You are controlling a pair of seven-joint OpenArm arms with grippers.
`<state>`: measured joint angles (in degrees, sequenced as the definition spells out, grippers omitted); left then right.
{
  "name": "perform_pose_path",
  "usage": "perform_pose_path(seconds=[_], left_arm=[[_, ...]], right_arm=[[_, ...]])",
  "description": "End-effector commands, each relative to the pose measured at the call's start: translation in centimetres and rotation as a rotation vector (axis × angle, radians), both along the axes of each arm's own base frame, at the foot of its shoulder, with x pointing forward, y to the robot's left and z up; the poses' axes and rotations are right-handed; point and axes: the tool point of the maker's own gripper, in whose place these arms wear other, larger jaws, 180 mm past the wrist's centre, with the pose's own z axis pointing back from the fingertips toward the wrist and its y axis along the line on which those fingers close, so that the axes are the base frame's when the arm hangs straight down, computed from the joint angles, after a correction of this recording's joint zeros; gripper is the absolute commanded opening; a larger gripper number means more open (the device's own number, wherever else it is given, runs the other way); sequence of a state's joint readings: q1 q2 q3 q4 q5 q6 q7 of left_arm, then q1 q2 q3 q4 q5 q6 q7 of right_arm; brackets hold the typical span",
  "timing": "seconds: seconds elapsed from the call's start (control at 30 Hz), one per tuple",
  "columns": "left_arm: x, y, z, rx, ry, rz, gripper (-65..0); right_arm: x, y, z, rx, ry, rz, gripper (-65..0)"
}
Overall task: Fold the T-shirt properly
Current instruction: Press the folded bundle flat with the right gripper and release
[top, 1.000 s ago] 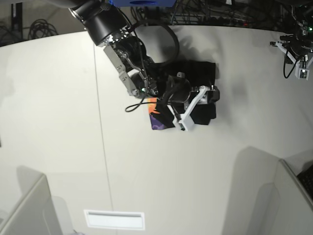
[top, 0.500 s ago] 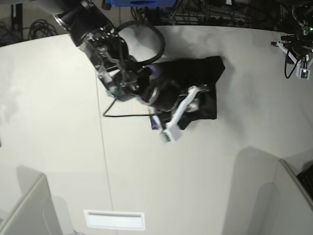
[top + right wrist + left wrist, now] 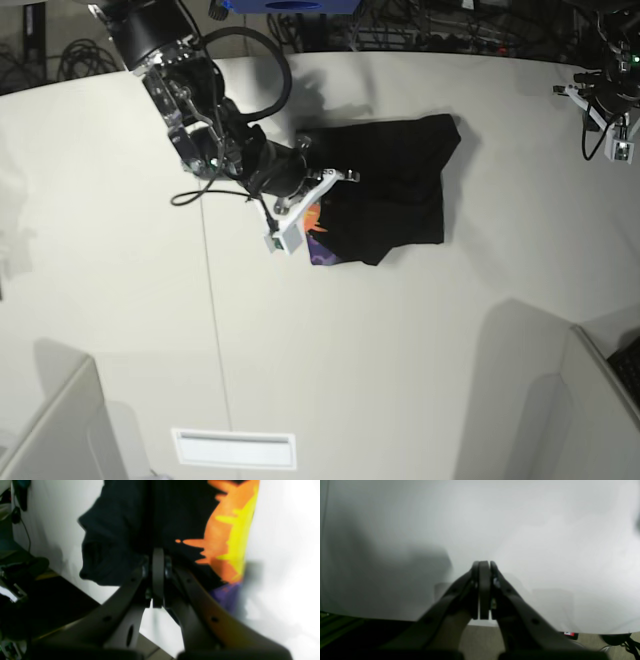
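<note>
**Shirt bunched near the counter's far edge**

I see the T-shirt [image 3: 385,190] folded, its print mostly hidden. My right tool [image 3: 158,555] is pressed together at its edge; whether it pinches cloth, I cannot tell. My left tool [image 3: 483,566] is pressed together over bare counter [image 3: 545,530].

Even overhead light leaves the white surface [image 3: 420,340] bright, nearly blown out. Soft grey shadows fall beneath the arms. Both wrist views are blurry, soft-focused.
</note>
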<state>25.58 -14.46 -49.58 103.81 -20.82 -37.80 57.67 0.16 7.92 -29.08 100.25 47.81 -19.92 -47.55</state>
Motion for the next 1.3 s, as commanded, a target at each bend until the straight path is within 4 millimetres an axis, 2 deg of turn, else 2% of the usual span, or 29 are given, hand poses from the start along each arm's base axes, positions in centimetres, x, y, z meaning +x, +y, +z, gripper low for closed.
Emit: perform_pose_path(seconds=[0.0, 0.17, 0.33, 0.47, 0.57, 0.7, 0.83, 0.9, 1.0, 1.07, 1.17, 1.27], left_arm=[[0.3, 0.5, 0.9, 0.027, -0.016, -0.015, -65.0], [0.4, 0.5, 0.9, 0.026, -0.018, -0.016, -65.0], [0.2, 0.5, 0.8, 0.024, -0.015, -0.015, -65.0], [0.2, 0.5, 0.9, 0.027, -0.015, -0.017, -65.0], [0.4, 0.5, 1.0, 0.027, -0.020, -0.017, -65.0], [0.7, 0.3, 1.1, 0.029, -0.026, -0.024, -65.0], [0.8, -0.1, 0.9, 0.021, -0.025, -0.033, -65.0], [1.1, -1.0, 0.5, 0.007, -0.016, -0.060, -65.0], [1.6, -2.4, -0.1, -0.015, -0.007, -0.101, -65.0], [2.3, -4.4, -0.2, -0.037, -0.025, -0.137, -65.0], [4.1, -7.3, 1.0, -0.062, -0.102, -0.168, -65.0], [5.8, -10.3, 1.8, -0.164, -0.198, -0.175, -37.0]], right_arm=[[0.7, 0.4, 0.6, 0.017, -0.017, -0.004, -65.0], [0.7, 2.8, -1.1, -0.015, 0.015, 0.067, -65.0], [2.0, 4.8, -1.2, -0.026, -0.021, 0.086, -65.0], [3.3, 6.6, -0.2, -0.014, -0.047, 0.104, -65.0], [4.7, 8.7, 1.0, -0.003, -0.068, 0.123, -65.0], [6.7, 11.1, 3.1, 0.021, -0.099, 0.133, -65.0], [8.2, 11.9, 5.7, 0.058, -0.172, 0.121, -65.0], [8.5, 12.0, 7.0, 0.078, -0.212, 0.125, -65.0], [8.9, 9.8, 8.6, 0.079, -0.287, 0.120, -65.0], [8.3, 7.8, 8.5, 0.065, -0.306, 0.107, -65.0], [8.4, 3.7, 7.9, 0.048, -0.300, 0.018, -65.0], [8.4, -0.7, 6.6, 0.032, -0.272, -0.085, -65.0]])
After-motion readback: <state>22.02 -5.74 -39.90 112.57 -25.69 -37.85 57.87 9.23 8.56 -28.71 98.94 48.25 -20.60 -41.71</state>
